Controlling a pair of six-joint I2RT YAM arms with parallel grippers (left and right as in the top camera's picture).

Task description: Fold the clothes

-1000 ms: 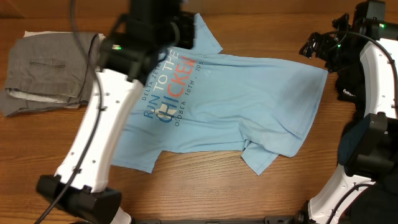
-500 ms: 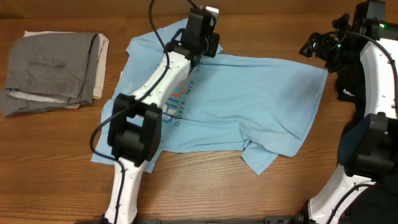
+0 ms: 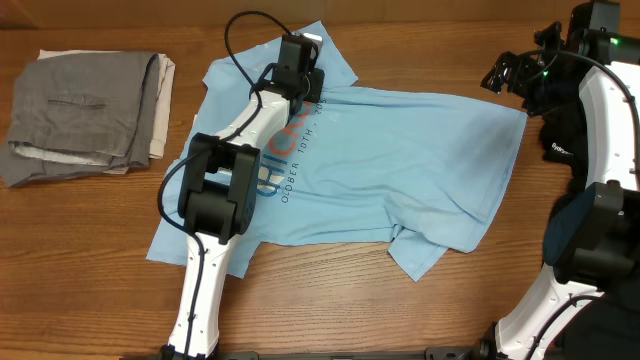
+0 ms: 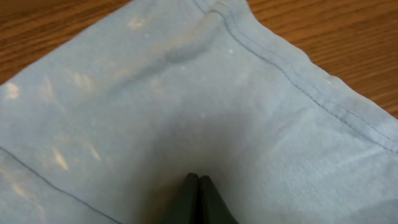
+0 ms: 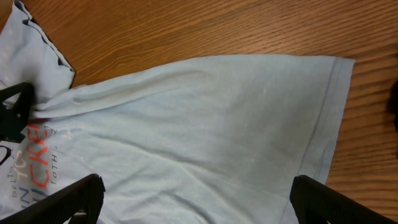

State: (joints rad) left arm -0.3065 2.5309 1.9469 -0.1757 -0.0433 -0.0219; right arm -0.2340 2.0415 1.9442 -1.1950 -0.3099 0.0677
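The light blue T-shirt (image 3: 400,160) lies spread on the table, chest lettering up, with one sleeve (image 3: 418,250) bunched at the front. My left gripper (image 3: 300,68) is shut, its tips (image 4: 199,182) resting on the cloth by the far sleeve hem (image 4: 311,93); no cloth shows between the jaws. My right gripper (image 3: 512,72) is open and hovers above the shirt's far right corner. In the right wrist view its fingers (image 5: 202,202) straddle the shirt (image 5: 205,124), with the hem (image 5: 329,118) at the right.
Folded grey trousers (image 3: 85,110) lie at the far left on the wooden table (image 3: 320,310). The left arm (image 3: 225,200) stretches across the shirt's left half. The right arm reaches in from the front edge, right of centre.
My left arm has dropped from high above the table down to the shirt's far sleeve. The right arm and the shirt have not moved.
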